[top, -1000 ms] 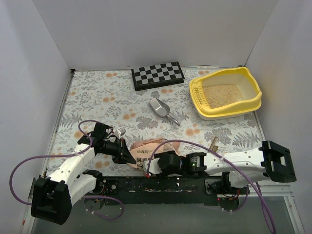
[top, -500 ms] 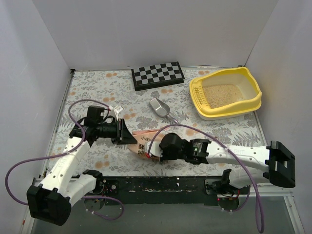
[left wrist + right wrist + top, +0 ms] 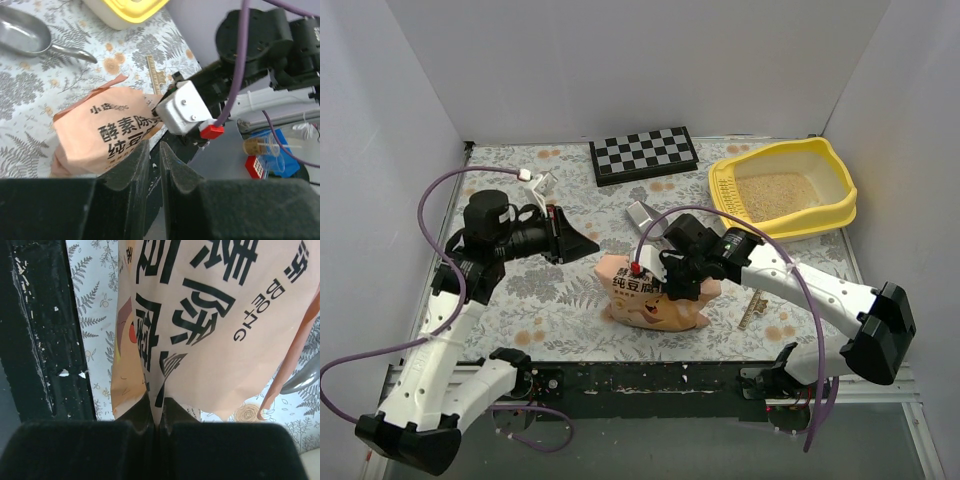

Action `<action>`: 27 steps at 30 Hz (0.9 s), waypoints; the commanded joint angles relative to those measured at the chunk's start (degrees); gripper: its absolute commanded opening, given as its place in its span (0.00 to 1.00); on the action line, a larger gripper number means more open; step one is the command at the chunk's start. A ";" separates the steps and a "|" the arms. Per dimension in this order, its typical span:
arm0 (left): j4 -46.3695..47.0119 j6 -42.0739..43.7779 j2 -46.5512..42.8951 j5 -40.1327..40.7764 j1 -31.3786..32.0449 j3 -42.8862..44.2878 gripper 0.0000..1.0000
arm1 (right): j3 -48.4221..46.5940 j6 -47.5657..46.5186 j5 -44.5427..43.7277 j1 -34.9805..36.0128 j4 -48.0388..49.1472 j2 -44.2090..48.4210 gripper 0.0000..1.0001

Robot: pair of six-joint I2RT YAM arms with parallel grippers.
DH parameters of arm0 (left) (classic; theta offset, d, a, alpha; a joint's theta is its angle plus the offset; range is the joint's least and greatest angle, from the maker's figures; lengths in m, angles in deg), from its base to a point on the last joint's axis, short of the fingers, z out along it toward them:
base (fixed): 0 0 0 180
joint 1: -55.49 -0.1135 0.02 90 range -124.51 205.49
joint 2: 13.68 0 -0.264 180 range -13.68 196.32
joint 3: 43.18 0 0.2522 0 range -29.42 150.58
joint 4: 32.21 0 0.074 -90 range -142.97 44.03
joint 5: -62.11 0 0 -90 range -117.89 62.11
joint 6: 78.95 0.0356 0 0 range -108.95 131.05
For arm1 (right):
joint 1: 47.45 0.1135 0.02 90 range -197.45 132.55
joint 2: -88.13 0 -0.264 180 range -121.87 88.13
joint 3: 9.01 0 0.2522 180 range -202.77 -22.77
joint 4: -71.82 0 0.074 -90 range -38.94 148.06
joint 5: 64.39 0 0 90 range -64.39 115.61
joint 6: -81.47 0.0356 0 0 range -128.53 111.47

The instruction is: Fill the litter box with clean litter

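Right gripper (image 3: 156, 415) is clamped tight on a fold of the peach bag (image 3: 650, 300), which is upright at mid-desk (image 3: 520, 300); can't tell if the bag's bottom touches down. Left gripper (image 3: 154, 155) is open just a slit with nothing in it, off to the bag's left and apart from it. Litter box (image 3: 840, 205) sits far right with a layer of clean litter (image 3: 775, 190) inside. Metal scoop (image 3: 640, 212) lies near the bag's top, partly behind the right arm.

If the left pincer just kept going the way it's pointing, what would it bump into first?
Probably the peach-orange crinkled bag that the right pincer grips; the white camera block on that arm lies close beside the line, so depth makes it uncertain.
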 commanded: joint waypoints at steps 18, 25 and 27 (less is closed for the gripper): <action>27.06 20.36 2.76 1.23 19.63 -19.76 0.65 | 11.35 4.67 6.57 -5.48 12.27 10.36 0.01; 34.10 25.28 2.50 3.08 21.12 -19.41 0.73 | 13.72 5.63 7.71 -5.48 13.85 12.21 0.01; 34.98 26.68 2.76 2.03 21.56 -19.50 0.73 | 14.25 5.72 7.80 -5.48 14.29 12.56 0.01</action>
